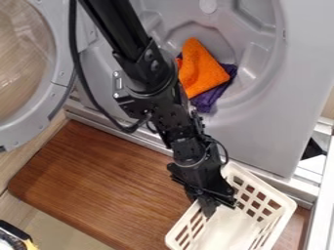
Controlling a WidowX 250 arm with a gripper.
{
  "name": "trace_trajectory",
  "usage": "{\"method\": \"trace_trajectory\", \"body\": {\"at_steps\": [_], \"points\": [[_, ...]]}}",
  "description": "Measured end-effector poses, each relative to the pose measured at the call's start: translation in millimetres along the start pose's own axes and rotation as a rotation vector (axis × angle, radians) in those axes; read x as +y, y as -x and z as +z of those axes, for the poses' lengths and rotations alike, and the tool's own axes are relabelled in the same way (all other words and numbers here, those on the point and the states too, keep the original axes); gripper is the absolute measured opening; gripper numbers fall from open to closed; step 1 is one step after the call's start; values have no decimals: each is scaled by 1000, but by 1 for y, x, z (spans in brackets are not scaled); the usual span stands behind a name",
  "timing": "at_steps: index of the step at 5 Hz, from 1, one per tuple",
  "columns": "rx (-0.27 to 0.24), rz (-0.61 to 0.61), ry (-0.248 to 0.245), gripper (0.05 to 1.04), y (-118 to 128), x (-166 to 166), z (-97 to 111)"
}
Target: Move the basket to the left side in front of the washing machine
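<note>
Basket (pixel 225 227) at the right end of the board (pixel 98 180), open side up, just in front of the washer (pixel 287 97). Down at the basket's left rim, overlapping it, the gripper (pixel 207 206); cannot tell whether clenched or released. Inside the washer, an orange cloth (pixel 202 71) over a purple cloth (pixel 205 101). To the left, the door (pixel 60 83), swung open.

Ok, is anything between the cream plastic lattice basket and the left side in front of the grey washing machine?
Nothing visible blocks the basket; the flat brown wooden board runs from under it to that side.
</note>
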State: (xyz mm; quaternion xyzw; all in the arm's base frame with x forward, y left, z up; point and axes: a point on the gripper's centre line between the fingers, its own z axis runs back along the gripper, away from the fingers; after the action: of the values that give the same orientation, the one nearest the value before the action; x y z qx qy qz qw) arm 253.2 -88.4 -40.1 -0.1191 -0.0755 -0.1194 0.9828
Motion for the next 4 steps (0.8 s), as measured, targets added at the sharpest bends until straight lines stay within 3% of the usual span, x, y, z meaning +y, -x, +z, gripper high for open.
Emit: {"method": "trace_trajectory", "body": {"at_steps": [1, 2, 3, 4], "points": [[30, -43, -40, 96, 0, 1, 19], [15, -85, -102, 96, 2, 5, 54], [17, -21, -182, 96, 20, 37, 81], [18, 63, -210, 96, 30, 67, 91]]}}
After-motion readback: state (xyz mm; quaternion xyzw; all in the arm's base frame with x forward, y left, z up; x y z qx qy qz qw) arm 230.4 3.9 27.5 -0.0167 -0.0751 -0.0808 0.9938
